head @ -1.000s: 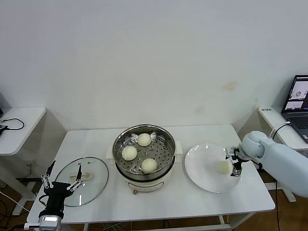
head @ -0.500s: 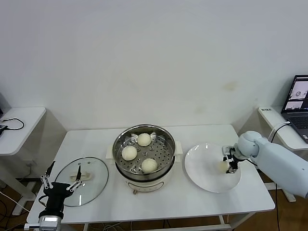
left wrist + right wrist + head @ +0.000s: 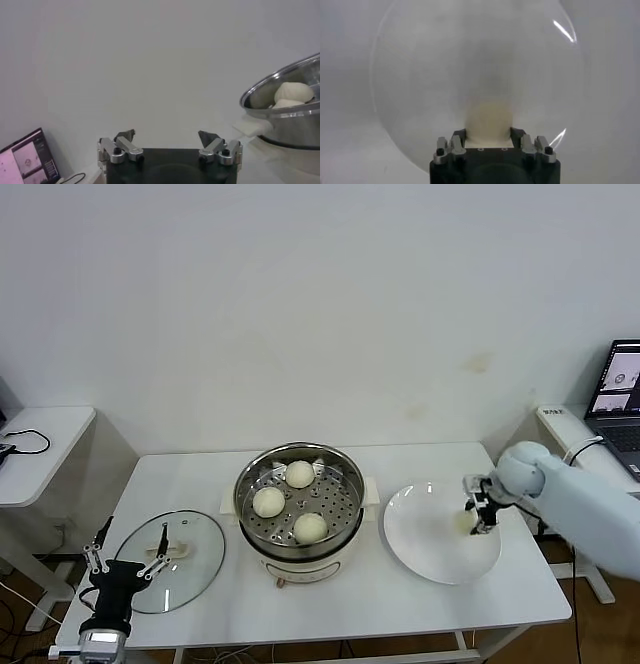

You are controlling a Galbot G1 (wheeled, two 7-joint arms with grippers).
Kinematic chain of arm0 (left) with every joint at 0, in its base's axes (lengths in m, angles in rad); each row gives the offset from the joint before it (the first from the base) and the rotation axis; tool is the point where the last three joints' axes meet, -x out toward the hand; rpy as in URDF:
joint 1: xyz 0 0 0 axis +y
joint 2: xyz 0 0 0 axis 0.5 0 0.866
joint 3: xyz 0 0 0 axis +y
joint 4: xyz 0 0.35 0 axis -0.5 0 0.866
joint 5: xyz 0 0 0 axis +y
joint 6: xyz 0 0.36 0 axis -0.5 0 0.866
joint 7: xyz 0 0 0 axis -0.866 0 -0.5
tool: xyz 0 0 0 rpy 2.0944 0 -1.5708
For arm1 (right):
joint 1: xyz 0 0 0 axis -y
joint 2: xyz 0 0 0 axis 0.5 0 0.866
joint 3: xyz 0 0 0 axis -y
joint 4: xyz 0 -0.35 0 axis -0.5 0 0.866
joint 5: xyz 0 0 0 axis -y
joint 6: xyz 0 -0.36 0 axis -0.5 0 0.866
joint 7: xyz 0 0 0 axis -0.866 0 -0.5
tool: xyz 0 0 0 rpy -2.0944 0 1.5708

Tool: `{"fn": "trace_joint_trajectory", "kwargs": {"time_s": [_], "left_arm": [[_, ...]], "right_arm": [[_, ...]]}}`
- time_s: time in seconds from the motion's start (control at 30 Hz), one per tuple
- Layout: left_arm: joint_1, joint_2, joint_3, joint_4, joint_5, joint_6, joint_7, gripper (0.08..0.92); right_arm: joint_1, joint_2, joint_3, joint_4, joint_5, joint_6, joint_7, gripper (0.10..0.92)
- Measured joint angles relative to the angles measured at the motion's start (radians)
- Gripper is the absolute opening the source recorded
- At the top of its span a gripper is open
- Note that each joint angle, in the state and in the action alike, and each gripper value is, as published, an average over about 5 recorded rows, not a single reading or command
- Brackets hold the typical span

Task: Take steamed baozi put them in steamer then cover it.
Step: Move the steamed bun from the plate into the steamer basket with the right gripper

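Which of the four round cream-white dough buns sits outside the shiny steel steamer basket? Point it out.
The bun over the flat white plate, gripped by the right gripper; the others lie in the steamer.

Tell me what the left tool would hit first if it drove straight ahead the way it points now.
Probably nothing close. The left tool, jaws open, faces an open stretch and a bare wall in its wrist view. The steamer with its baozi sits off to one side of that line, though depth is hard to judge.

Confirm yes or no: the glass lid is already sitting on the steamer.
No. In the head view the glass lid lies flat on the table left of the steamer, whose basket stands uncovered with three baozi showing.
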Motion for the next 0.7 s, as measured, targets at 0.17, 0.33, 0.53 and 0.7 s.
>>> {"fn": "trace_joint_trajectory", "kwargs": {"time_s": [0.17, 0.33, 0.53, 0.7], "left_arm": [[-0.005, 0.008, 0.008, -0.002, -0.037, 0.025, -0.012, 0.823], [-0.011, 0.019, 0.013, -0.003, -0.122, 0.073, -0.029, 0.823], [-0.022, 0.024, 0.016, 0.01, -0.251, 0.11, -0.048, 0.823], [-0.019, 0.022, 0.024, 0.031, -0.32, 0.105, -0.048, 0.823]], "right_arm": [[0.127, 0.0, -0.077, 0.042, 0.064, -0.021, 0.002, 0.57], [0.271, 0.02, -0.161, 0.083, 0.152, -0.05, 0.012, 0.574], [0.432, 0.071, -0.256, 0.138, 0.278, -0.102, 0.036, 0.582], [0.525, 0.123, -0.32, 0.181, 0.376, -0.146, 0.063, 0.584]]}}
